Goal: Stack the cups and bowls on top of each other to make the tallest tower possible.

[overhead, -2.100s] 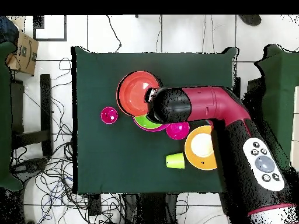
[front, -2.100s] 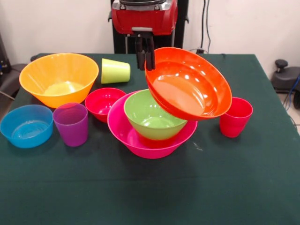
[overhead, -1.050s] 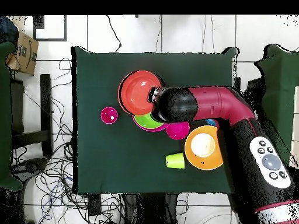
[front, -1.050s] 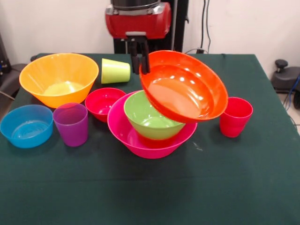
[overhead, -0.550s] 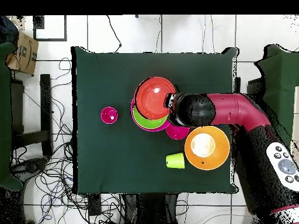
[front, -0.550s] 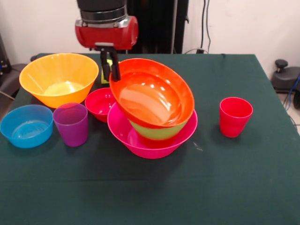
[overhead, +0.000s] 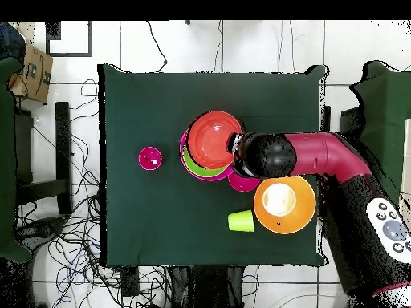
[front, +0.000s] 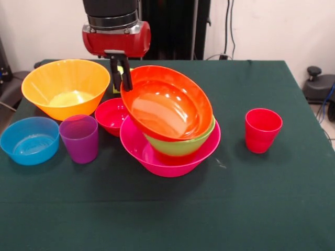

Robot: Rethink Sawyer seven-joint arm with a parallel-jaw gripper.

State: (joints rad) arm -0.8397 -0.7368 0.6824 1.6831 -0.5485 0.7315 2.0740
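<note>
tower (front: pixel 170 151): pink bowl at mid-table, green bowl (front: pixel 180 144) nested inside; orange-red bowl (front: pixel 166 102) on top, tilted toward camera
gripper (front: pixel 121 78): pinching that top bowl's left rim, I think; jaws straddle the wall

From where I stand, nothing carries readable writing: no labels, brands, numbers or signs anywhere.

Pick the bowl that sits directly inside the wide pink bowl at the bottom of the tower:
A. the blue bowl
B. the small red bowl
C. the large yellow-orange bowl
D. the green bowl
D: in the front view the green bowl nests in the pink bowl, with the tilted orange-red bowl on top of it.
</note>
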